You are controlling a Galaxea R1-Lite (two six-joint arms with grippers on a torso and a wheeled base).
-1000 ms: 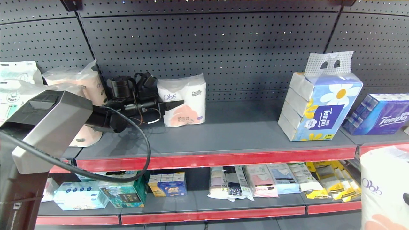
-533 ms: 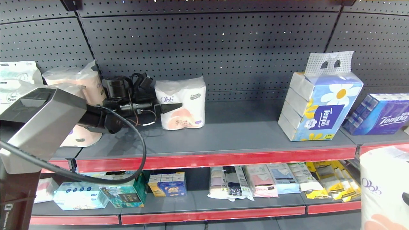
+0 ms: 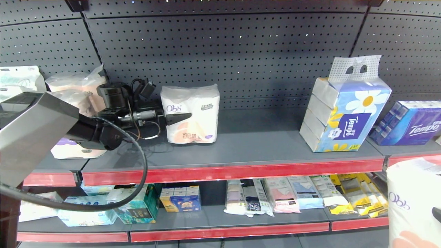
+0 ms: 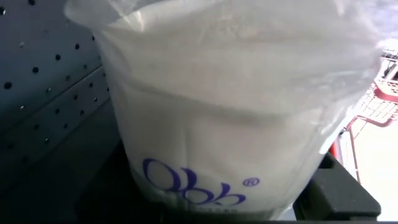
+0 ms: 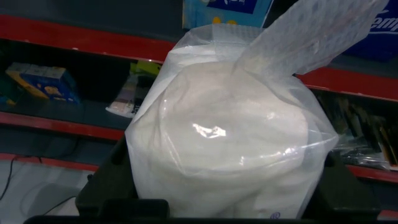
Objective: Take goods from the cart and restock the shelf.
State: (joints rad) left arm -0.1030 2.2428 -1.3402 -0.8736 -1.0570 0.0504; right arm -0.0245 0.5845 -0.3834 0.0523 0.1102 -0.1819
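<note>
Here, left claw [image 4: 217, 196] clamps a roll pack [image 3: 198, 103] on the grey shelf [image 3: 262, 141]; right claw [image 5: 227, 186] grips a second pack [image 5: 230, 124].

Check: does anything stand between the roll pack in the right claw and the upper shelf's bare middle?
Nothing visible does. The roll pack is low on the right; the shelf is bare between the other roll pack and the flowered tissue pack.
</note>
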